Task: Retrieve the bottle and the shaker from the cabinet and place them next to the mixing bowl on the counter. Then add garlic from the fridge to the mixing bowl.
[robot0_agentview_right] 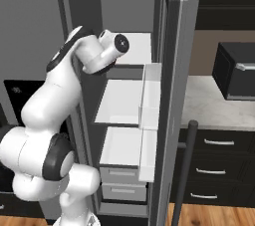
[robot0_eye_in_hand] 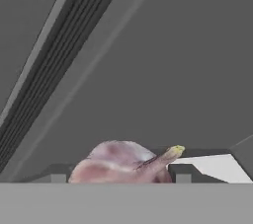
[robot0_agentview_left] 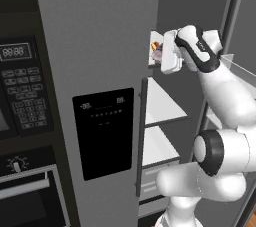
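The garlic [robot0_eye_in_hand: 121,163], a pinkish bulb with a yellowish stem tip, sits between my two dark fingertips [robot0_eye_in_hand: 182,174] at the bottom of the hand view, and both pads touch it. In the left base view the garlic [robot0_agentview_left: 157,48] shows at the front of the fridge's upper shelf [robot0_agentview_left: 154,38]. My gripper [robot0_agentview_left: 160,53] is shut on it there, with the white hand just to its right. The arm reaches up into the open fridge, and its wrist [robot0_agentview_right: 117,46] shows in the right base view.
The fridge's right door [robot0_agentview_right: 177,70] stands open with white door bins [robot0_agentview_right: 151,95]. White shelves [robot0_agentview_right: 122,101] and drawers [robot0_agentview_right: 119,176] lie below the hand. An oven and keypad [robot0_agentview_left: 22,96] stand to the left. A counter with a dark microwave [robot0_agentview_right: 236,70] is to the right.
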